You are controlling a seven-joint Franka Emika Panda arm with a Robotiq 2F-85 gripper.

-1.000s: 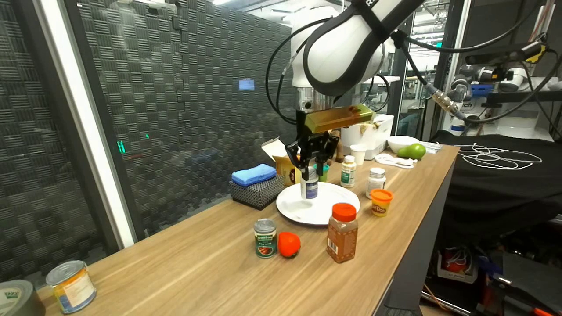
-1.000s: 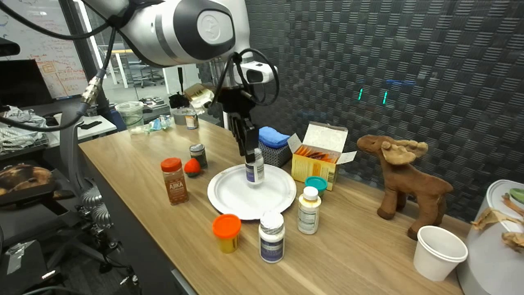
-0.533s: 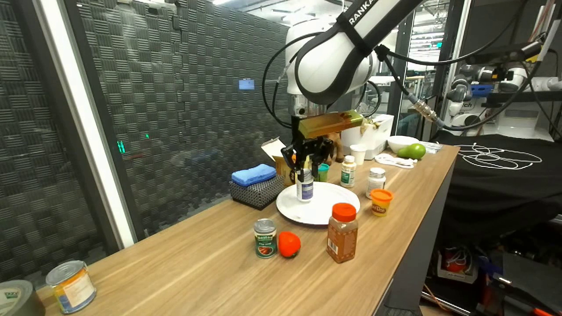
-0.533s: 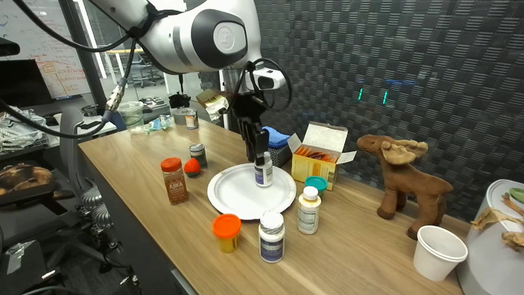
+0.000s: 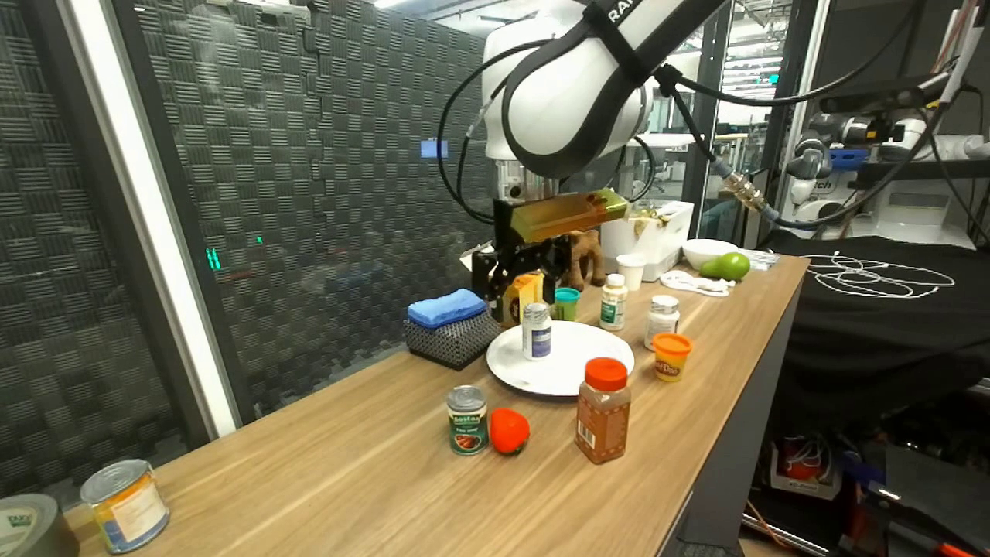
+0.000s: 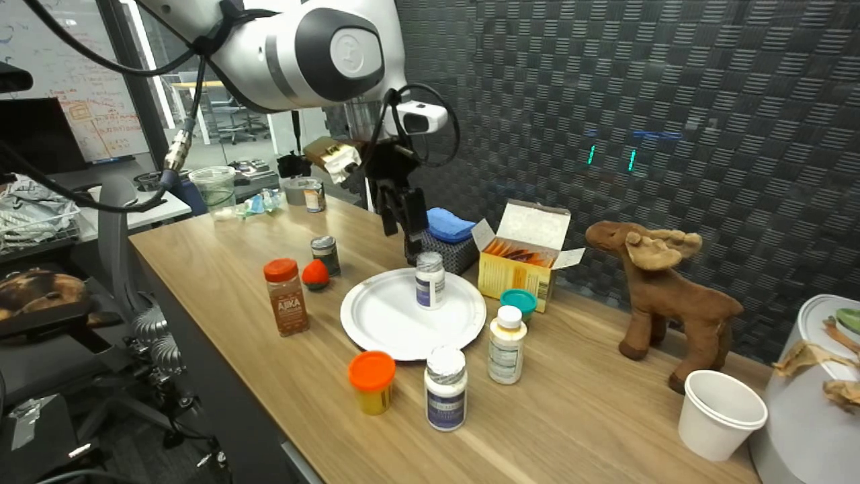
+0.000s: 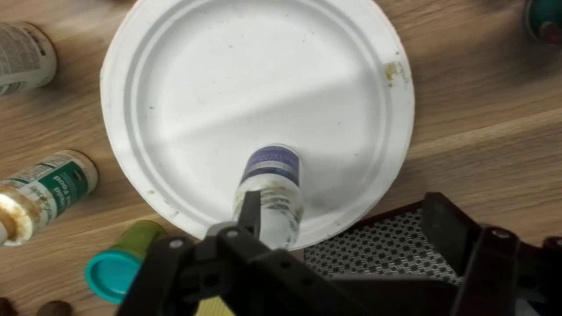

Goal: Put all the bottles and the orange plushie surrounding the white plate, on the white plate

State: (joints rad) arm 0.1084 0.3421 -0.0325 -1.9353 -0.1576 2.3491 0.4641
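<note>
With fingers (image 7: 448,232) spread, pinching nothing | close on one side to upright bottle (image 7: 273,188) on plate (image 7: 250,79), cannot tell if touching | likely next: rise along its long axis

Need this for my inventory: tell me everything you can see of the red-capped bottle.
The red-capped bottle is boxy and orange-brown, probably plastic, with its wide cap on. Its patterned label reads AJIKA in an exterior view, and a barcode also shows in an exterior view; the finer print is too small to read. It stands upright on the table, beside the plate but apart from it, and only the table touches it.
</note>
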